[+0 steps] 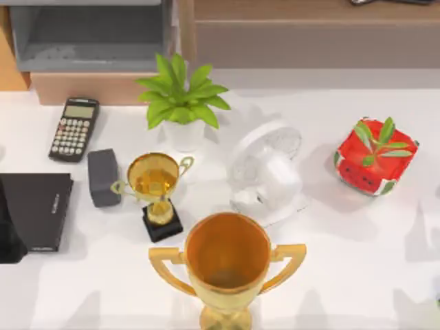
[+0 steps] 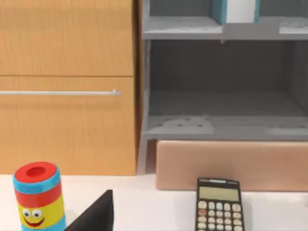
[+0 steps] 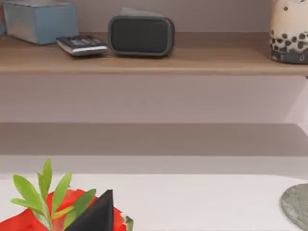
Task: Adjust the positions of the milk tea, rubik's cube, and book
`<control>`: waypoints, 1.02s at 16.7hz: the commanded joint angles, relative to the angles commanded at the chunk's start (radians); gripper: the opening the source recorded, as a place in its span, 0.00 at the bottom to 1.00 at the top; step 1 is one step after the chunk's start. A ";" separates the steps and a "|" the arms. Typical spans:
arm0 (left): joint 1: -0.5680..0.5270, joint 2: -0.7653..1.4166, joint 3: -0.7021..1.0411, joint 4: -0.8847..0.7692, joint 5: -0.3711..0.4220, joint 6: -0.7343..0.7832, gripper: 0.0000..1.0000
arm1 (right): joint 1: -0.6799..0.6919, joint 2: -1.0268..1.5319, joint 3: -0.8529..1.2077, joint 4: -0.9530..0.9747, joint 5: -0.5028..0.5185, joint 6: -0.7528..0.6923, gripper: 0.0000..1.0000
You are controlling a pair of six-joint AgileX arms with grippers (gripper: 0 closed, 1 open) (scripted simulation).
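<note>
Treat this as the opening reach, with nothing yet grasped. Look for the book (image 2: 239, 9) standing upright in the upper compartment of the grey shelf unit (image 2: 183, 127), at the back left of the bench (image 1: 344, 227). Look for the milk tea (image 3: 288, 31) on the wooden shelf (image 3: 192, 60) at the back right, well apart from the black speaker (image 3: 140, 36) and the blue box (image 3: 41, 21).

Pick 1 target per arm by side: book for the left, milk tea for the right. Raise the left end effector (image 2: 96, 215) from low over the bench, beside the calculator (image 2: 219, 207) and the striped smiley can (image 2: 38, 197), clear of the lower compartment before going in. Grip the book across its covers and draw it straight out.

Lift the right end effector (image 3: 98, 216) off its spot just over the watermelon-patterned plant pot (image 3: 29, 221) before moving toward the shelf, to spare the leaves. Take the cup from the side, keep it upright, and squeeze gently.

Mind the 2 gold trophies (image 1: 227, 265) and the white fan (image 1: 265, 172) when setting anything down mid-bench.

Cannot tell how far open either end effector is; appears to hold nothing and to touch nothing.
</note>
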 joint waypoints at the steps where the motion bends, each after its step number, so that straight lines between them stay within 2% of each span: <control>1: 0.000 0.000 0.000 0.000 0.000 0.000 1.00 | 0.000 0.000 0.000 0.000 0.000 0.000 1.00; 4: 0.000 0.000 0.000 0.000 0.000 0.000 1.00 | -0.008 0.031 0.022 0.018 -0.007 0.000 1.00; 8: 0.000 0.000 0.000 0.000 0.000 0.000 1.00 | -0.054 0.221 0.145 0.115 -0.049 0.001 1.00; 17: 0.000 0.000 0.000 0.000 0.000 0.000 1.00 | -0.228 1.061 0.616 0.487 -0.205 0.003 1.00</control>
